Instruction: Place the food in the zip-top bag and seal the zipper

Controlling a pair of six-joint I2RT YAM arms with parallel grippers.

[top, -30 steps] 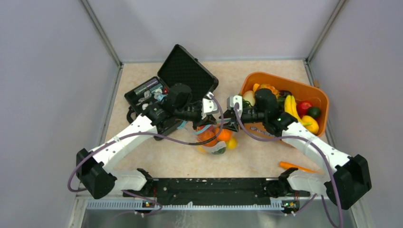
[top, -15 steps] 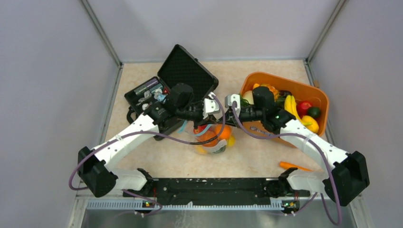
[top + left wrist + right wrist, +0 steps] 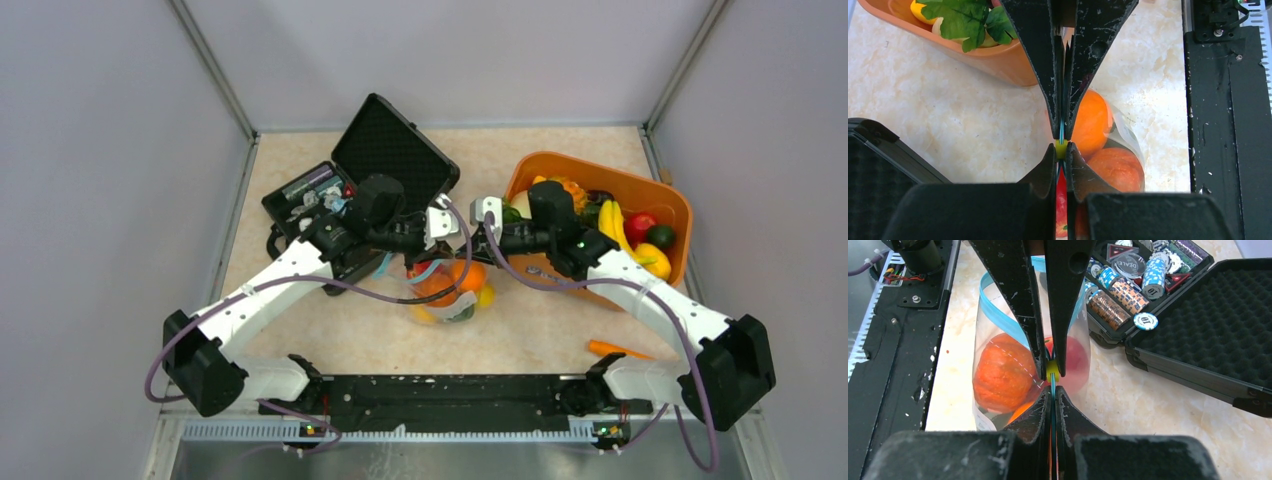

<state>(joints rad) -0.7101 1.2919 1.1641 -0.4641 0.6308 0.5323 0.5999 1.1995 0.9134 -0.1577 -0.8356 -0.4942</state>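
- Top view: the left gripper (image 3: 450,238) and right gripper (image 3: 474,238) meet tip to tip over the table (image 3: 330,320). Both are pinched tight on the top edge of the zip-top bag (image 3: 447,300), which hangs beneath them with the food (image 3: 437,285) inside. An orange basket (image 3: 610,177) sits behind the right gripper and a black case (image 3: 395,150) behind the left
- Left wrist: the left gripper (image 3: 1061,150) is clamped flat on the teal zipper (image 3: 1061,129) at its yellow tab (image 3: 1061,148). The right gripper (image 3: 1061,132), directly ahead, is pressed closed on the same strip. Orange fruit bulges in the bag just right of the fingers
- Right wrist: the right gripper (image 3: 1052,392) grips the zipper, its jaws fully together and the yellow tab at its tips. The bagged food sits under both grippers, and the case's poker chips (image 3: 1128,280) lie ahead to the right
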